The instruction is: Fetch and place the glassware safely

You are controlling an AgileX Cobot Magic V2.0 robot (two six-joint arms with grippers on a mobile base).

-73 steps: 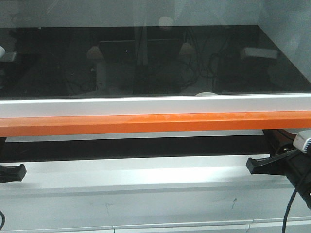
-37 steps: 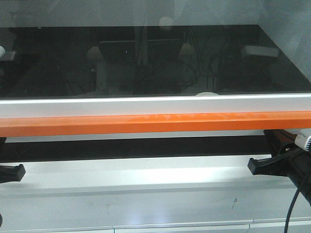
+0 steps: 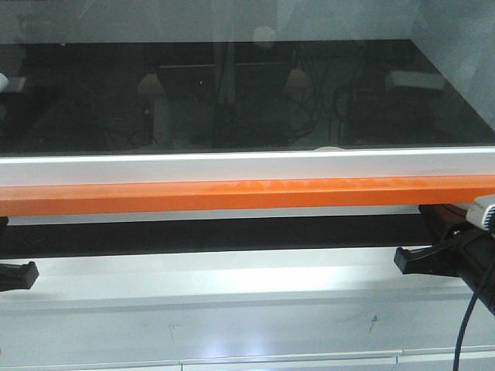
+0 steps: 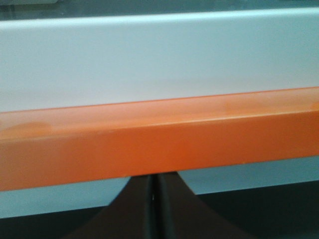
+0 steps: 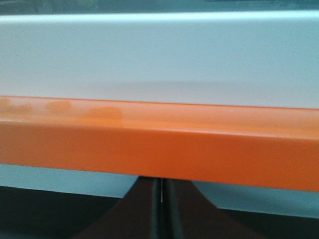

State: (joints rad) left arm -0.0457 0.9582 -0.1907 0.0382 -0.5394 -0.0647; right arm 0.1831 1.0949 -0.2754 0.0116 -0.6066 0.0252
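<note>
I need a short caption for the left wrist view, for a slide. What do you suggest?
Shut left gripper just below an orange bar, with a white panel above it.

My left gripper (image 4: 154, 191) shows on its wrist camera as two dark, brownish-black fingers, broad at the base and curving in to narrow tips, with only a thin seam between them. My right gripper (image 5: 162, 191) looks the same, with a hairline pale slit down the middle. On the front camera the right arm's end is matt black and blocky, with a small grey-white housing (image 3: 483, 216) above it and a black cable (image 3: 466, 325) hanging below
</note>
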